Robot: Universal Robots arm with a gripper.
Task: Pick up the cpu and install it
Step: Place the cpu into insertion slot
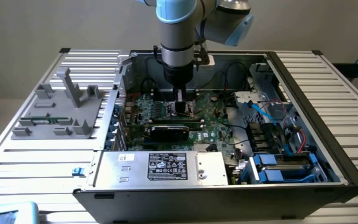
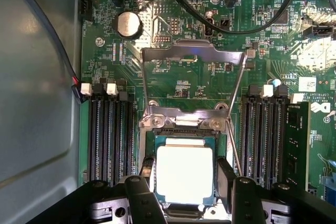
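Observation:
The cpu [image 2: 185,178], a flat square chip with a bright silver top, sits level in or just over the socket [image 2: 184,121] on the green motherboard [image 2: 173,19]. My gripper [image 2: 186,171] stands around it, one black finger [image 2: 148,174] against one edge and the other against the opposite edge, so it is shut on the chip. The socket's metal load plate [image 2: 191,53] is swung up and open, with its thin lever [image 2: 237,103] beside it. In the exterior view my gripper [image 1: 180,111] reaches straight down into the open computer case [image 1: 309,121].
Black memory slots [image 2: 107,135] flank the socket on both sides. A black expansion card [image 1: 169,131] lies just in front of the socket and a power supply [image 1: 160,167] nearer still. Cables [image 2: 252,22] cross the board. A grey fixture [image 1: 61,109] stands on the exterior view's left.

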